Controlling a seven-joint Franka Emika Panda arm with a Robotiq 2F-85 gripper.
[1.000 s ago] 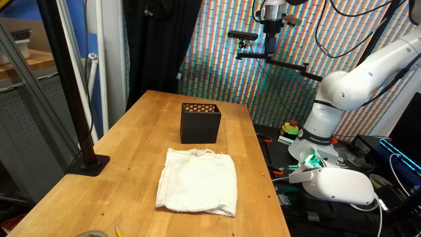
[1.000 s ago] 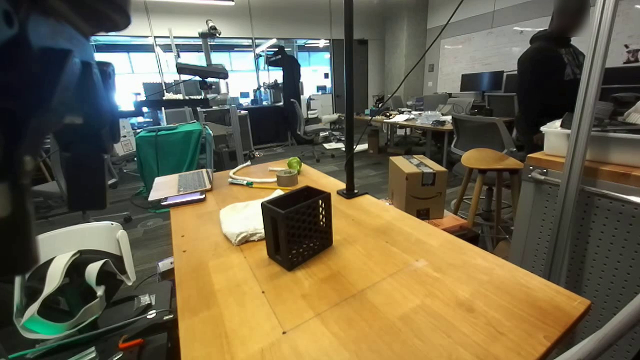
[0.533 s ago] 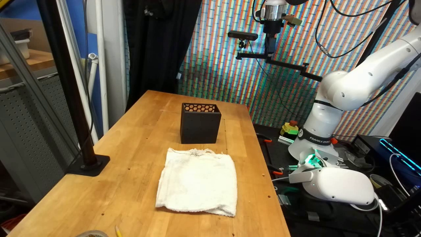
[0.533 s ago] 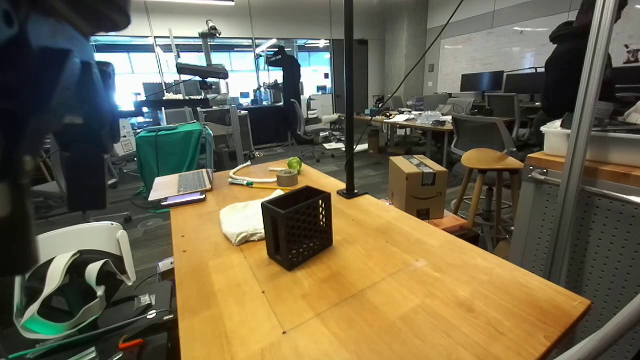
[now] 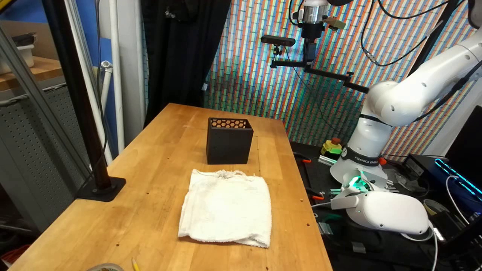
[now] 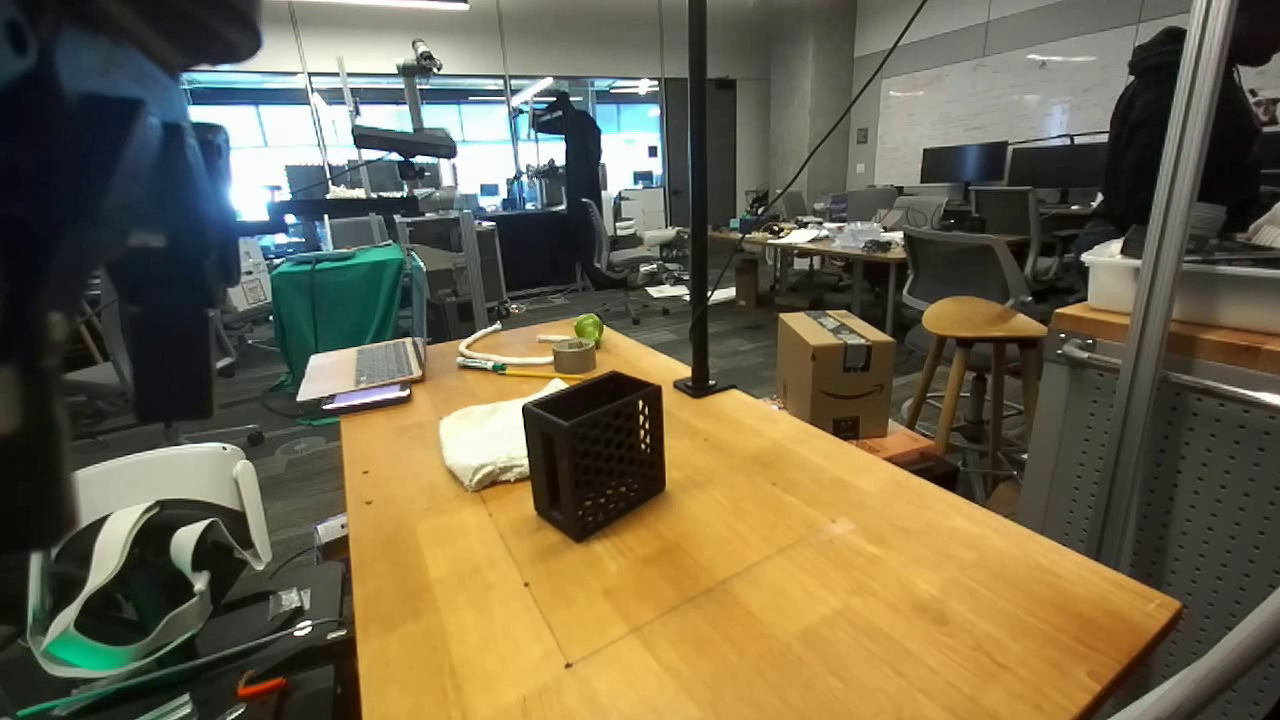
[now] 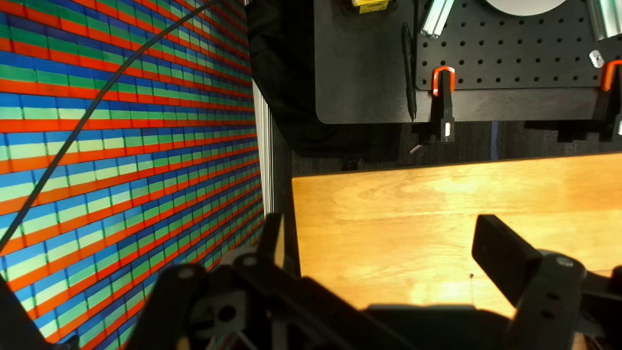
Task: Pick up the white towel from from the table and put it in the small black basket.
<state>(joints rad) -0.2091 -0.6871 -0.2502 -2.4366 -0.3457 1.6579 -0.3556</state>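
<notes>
The white towel lies folded flat on the wooden table. It also shows in an exterior view, partly hidden behind the basket. The small black basket stands upright just beyond the towel, with an open top and honeycomb holes, and shows too in an exterior view. My gripper is open and empty high above the table's end, apart from towel and basket. It shows small in an exterior view and dark and blurred in an exterior view. Towel and basket are out of the wrist view.
A black pole stands at the table's edge. A tape roll, white cord, green object and laptop lie at one end. A white headset and yellow-red button box sit by the arm's base.
The arm, gripper, towel and basket have not visibly moved. A person in the background has moved to the right in an exterior view.
</notes>
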